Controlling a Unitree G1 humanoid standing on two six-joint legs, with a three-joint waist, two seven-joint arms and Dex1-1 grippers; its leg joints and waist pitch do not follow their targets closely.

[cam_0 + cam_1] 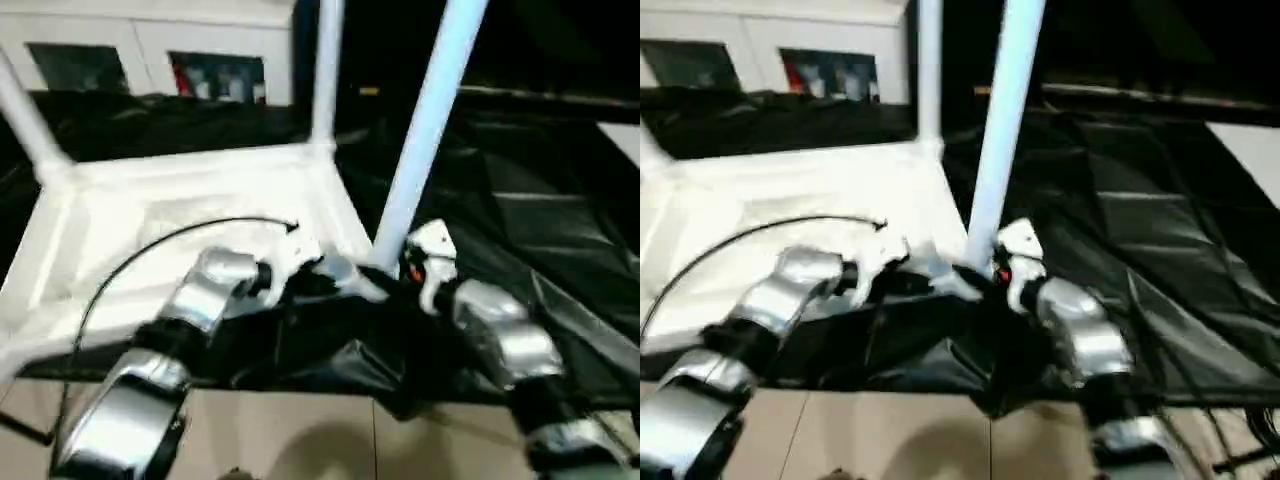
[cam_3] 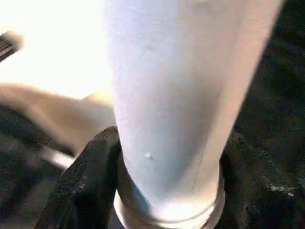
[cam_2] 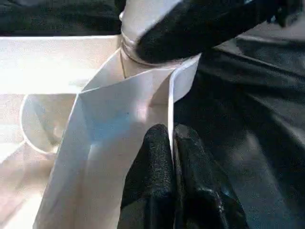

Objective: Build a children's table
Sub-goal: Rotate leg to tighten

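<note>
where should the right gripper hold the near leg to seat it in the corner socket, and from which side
Low on the near leg, just above its collar at the corner socket, coming from the robot's right side, as the right gripper sits now. The tube is round and narrow enough to sit between the fingers there, and a low hold keeps the tilted leg steerable. The left gripper pinches the tabletop's rim.

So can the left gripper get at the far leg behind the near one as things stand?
Probably not yet. The left gripper is shut on the tabletop's rim at the near corner, and the near leg, held by the right gripper, stands to the right of it.
</note>
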